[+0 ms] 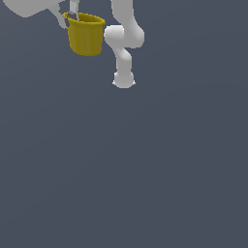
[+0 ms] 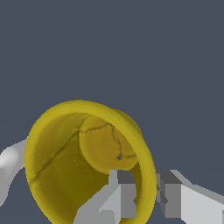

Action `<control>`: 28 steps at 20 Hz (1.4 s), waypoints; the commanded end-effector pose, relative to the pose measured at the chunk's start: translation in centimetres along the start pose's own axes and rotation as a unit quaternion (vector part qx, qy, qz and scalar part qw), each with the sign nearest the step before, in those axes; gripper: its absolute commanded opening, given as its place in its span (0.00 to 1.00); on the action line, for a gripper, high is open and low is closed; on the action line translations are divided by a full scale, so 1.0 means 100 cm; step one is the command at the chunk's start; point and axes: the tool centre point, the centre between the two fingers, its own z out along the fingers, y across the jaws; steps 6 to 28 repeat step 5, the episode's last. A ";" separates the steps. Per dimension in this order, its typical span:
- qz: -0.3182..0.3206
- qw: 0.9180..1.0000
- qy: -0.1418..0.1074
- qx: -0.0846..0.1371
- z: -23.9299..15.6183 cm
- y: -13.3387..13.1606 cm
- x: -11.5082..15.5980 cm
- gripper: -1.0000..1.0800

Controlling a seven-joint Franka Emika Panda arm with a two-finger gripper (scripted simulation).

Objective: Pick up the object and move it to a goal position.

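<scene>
Fingers of end effector fill lower edge of wrist view, closest to cam: one grey finger sits inside the mustard-yellow bucket, other finger just outside, w/ the rolled rim wall pinched between them. So end effector is clamped on the bucket's wall, grasping it. Bucket interior faces the wrist cam; round base visible deep inside, dark crack-like lines running across inner wall and base. Bit of white arm link shows at lower left edge of that frame.

Exterior view: bucket sits in upper left of frame, upright w/ slight tilt, tapering toward base, rim on top. End effector meets rim at bucket's upper-left side; fingers grey, mostly cut off by frame top. White robot arm stands upper centre, just right of bucket; its base rests on the desk. Desk is plain dark blue-grey, fills rest of frame. Can't tell from this view alone if bucket's base touches desk; no shadow or contact visible under it.
</scene>
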 end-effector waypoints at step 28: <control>0.000 1.000 0.000 -0.001 -0.007 -0.001 -0.002 0.00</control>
